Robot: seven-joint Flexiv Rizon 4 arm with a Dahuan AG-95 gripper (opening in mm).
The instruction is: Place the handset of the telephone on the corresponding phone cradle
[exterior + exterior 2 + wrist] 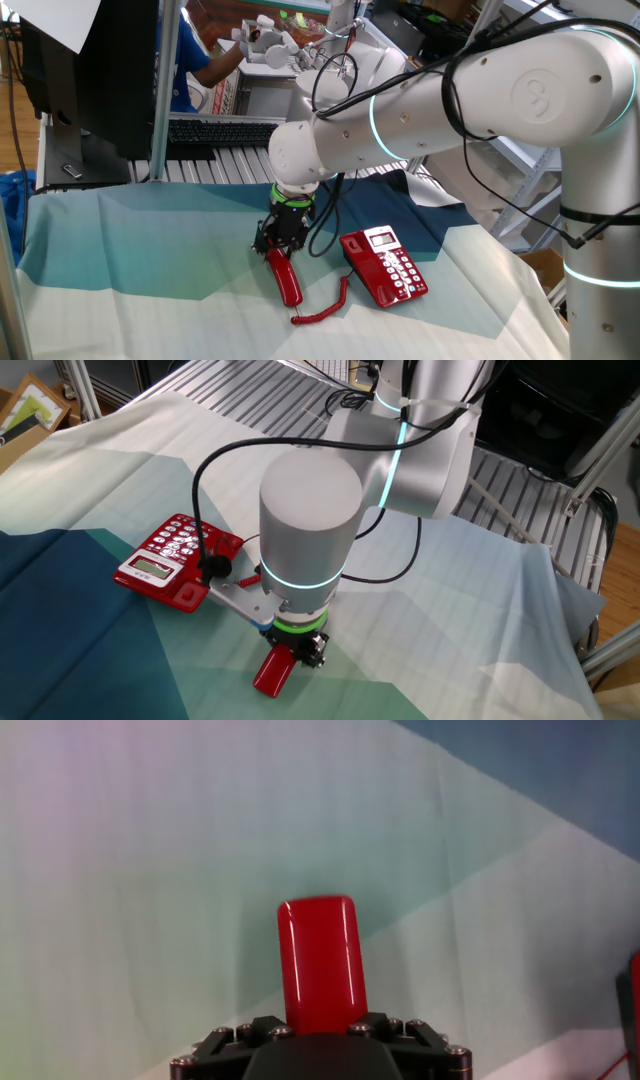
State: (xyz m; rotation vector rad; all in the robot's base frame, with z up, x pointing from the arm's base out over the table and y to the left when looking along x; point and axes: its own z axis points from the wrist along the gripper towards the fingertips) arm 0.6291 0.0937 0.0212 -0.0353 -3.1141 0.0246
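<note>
The red handset lies on the teal and white cloth, left of the red telephone, with its coiled red cord trailing between them. My gripper is down at the handset's far end, fingers on either side of it. In the hand view the handset runs out from between the black fingers, which touch its sides. In the other fixed view the handset's end sticks out under the gripper, and the telephone is to the left. The phone cradle is empty.
A black keyboard and a monitor stand at the back beyond a ribbed metal surface. A person in blue sits behind. The cloth covers the table; its right edge drops off near a cardboard box.
</note>
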